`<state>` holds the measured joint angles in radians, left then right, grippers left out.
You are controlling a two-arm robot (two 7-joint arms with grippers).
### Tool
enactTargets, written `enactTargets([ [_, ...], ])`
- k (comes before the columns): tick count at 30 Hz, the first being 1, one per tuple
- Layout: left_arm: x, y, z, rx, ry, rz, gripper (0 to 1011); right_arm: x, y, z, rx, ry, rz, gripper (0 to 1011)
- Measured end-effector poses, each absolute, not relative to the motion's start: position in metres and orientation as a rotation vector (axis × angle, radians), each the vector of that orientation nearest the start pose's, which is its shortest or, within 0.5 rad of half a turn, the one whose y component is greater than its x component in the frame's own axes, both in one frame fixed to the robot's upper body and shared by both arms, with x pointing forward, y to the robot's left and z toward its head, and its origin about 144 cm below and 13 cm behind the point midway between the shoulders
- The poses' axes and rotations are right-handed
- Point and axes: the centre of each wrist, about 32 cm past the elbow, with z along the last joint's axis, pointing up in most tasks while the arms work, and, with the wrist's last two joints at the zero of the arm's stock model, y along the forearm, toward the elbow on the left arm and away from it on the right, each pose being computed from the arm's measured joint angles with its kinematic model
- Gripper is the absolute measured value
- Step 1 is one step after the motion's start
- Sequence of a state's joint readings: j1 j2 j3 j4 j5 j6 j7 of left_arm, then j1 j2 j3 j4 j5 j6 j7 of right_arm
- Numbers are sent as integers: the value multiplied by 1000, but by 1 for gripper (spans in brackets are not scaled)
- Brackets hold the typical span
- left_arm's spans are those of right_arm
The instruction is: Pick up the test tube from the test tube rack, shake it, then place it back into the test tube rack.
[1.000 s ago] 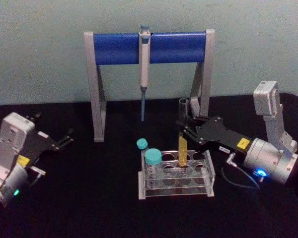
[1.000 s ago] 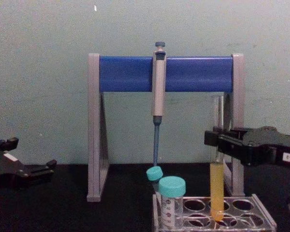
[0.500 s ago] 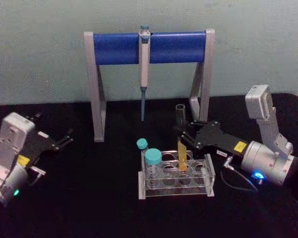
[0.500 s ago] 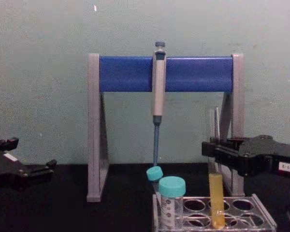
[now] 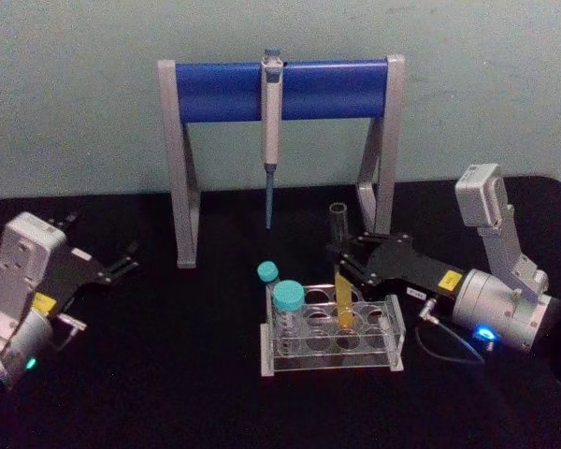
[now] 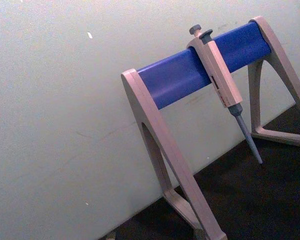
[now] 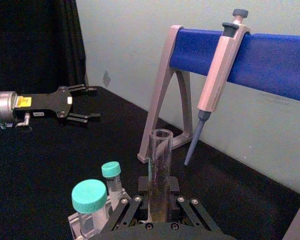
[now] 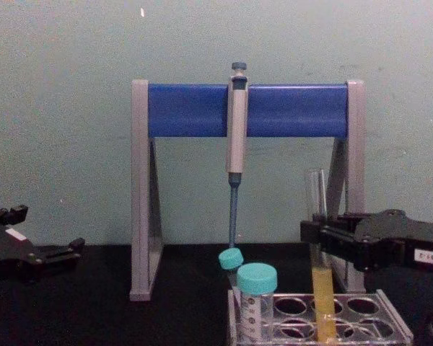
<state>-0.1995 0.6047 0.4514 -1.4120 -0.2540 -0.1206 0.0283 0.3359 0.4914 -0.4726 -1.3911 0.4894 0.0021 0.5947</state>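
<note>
Chest view, lower right: the test tube (image 8: 322,299) stood in the test tube rack (image 8: 398,326), clamped by the right gripper (image 8: 316,239).

Nearest, at the bottom of the frame, the tube's yellow-orange end sat down in a hole of the rack, right of the two teal-capped tubes (image 8: 257,280), and it stood close to upright. The jaws were closed on the clear glass just above the liquid, one on each side, with the open mouth well above them. The right wrist view showed the same pinch at bottom centre. By that, the tube was either freshly grasped or set back. Whether the shake was done could not be told, and at the least the release was left. The left gripper (image 7: 90,104) sat parked at the lower left of the chest view, jaws spread and empty. Farthest back stood the pipette stand (image 8: 195,109) with its pipette (image 8: 236,133).
</note>
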Motion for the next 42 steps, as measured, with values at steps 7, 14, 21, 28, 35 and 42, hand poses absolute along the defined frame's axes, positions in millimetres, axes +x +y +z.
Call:
enactTargets([
  [7, 489, 310, 1140, 304, -285, 1248, 1001, 528, -265, 1173, -123, 1, -658, 229],
  [14, 489, 310, 1140, 304, -285, 1248, 1001, 529, -266, 1171, -133, 9, -662, 229],
  [21, 489, 310, 1140, 304, -285, 1248, 1001, 529, -267, 1170, -141, 16, -665, 229],
  [28, 489, 310, 1140, 304, -285, 1248, 1001, 530, -267, 1169, -145, 20, -664, 229],
  [35, 489, 310, 1140, 304, -285, 1248, 1001, 531, -266, 1168, -152, 19, -657, 229],
  [42, 489, 310, 1140, 304, -285, 1248, 1001, 531, -265, 1168, -161, 16, -652, 228],
])
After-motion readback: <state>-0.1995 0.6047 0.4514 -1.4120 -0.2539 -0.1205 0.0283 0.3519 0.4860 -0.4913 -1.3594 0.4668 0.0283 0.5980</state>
